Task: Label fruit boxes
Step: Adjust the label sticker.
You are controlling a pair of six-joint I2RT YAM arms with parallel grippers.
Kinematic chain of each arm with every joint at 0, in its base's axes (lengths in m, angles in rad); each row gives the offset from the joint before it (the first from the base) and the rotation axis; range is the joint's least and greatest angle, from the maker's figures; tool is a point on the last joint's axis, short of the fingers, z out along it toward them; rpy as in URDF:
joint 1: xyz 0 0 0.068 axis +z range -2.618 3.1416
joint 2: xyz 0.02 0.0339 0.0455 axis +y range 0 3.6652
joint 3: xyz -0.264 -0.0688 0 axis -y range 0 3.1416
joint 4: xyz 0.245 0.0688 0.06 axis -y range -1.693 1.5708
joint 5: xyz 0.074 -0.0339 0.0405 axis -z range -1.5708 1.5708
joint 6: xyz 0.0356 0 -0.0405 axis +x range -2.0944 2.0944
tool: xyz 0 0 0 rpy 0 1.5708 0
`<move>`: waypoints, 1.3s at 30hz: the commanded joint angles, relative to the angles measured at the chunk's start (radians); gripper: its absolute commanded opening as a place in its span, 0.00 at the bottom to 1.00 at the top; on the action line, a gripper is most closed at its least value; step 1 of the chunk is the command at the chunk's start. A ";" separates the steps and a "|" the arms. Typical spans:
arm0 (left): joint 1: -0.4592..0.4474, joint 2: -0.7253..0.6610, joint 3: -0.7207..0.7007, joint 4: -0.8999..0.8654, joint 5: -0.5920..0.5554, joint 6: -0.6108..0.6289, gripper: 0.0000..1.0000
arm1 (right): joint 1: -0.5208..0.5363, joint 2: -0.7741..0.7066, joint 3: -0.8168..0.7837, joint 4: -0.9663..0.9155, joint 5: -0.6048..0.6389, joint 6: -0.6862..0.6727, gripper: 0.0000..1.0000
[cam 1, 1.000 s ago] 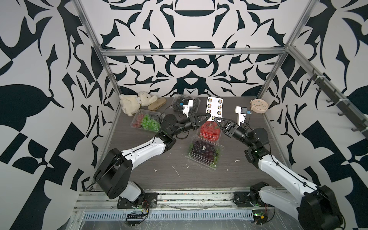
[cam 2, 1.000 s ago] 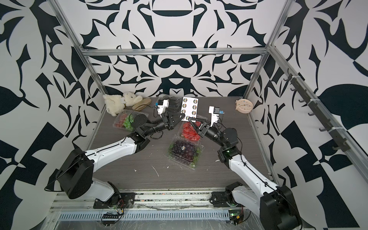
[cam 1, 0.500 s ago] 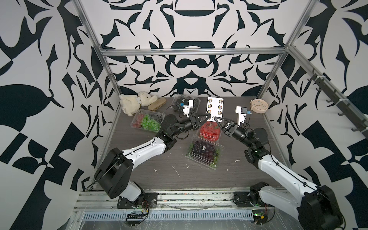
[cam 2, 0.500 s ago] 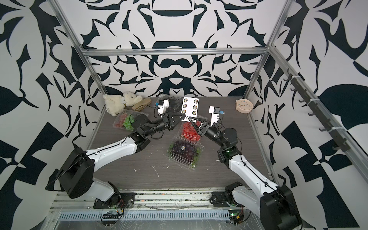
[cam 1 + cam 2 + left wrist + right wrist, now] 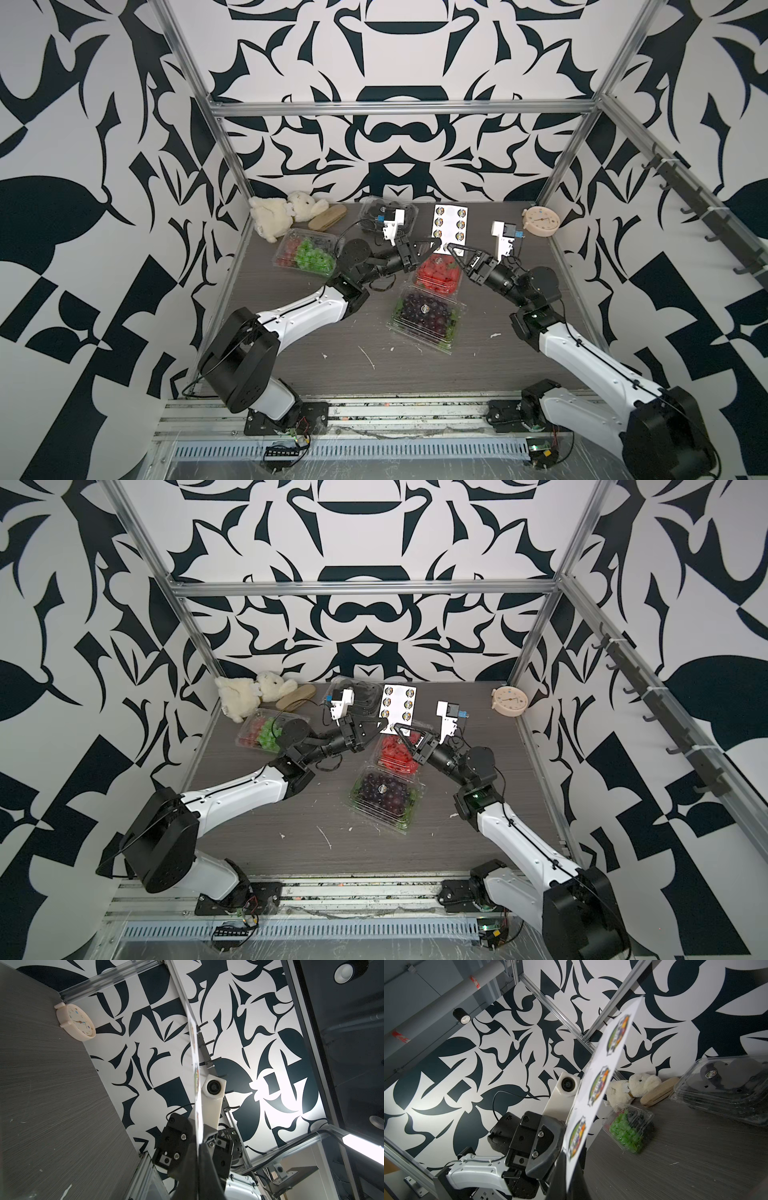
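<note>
The white sticker sheet (image 5: 449,224) (image 5: 398,706) is held above the table's back middle. My left gripper (image 5: 436,243) (image 5: 198,1147) is shut on its lower edge. My right gripper (image 5: 449,248) (image 5: 571,1176) is shut on the same edge from the other side. Below them sits the strawberry box (image 5: 438,272). In front of it, the purple grape box (image 5: 428,328) carries a round sticker. The green grape and berry box (image 5: 305,253) (image 5: 627,1126) lies to the left. The black berry box (image 5: 724,1088) at the back has a sticker on its lid.
A cream plush toy (image 5: 282,214) and a tan wooden piece (image 5: 328,217) lie at the back left. A round clock (image 5: 540,220) leans in the back right corner. White scraps (image 5: 368,356) dot the front of the table. Metal frame posts bound the table.
My right gripper's jaws have closed onto the sheet's lower edge. The left arm and the sheet have barely moved.
</note>
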 commanded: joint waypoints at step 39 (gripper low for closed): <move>-0.009 0.130 0.047 0.378 0.029 -0.152 0.00 | 0.005 0.053 0.033 0.230 -0.048 0.101 0.00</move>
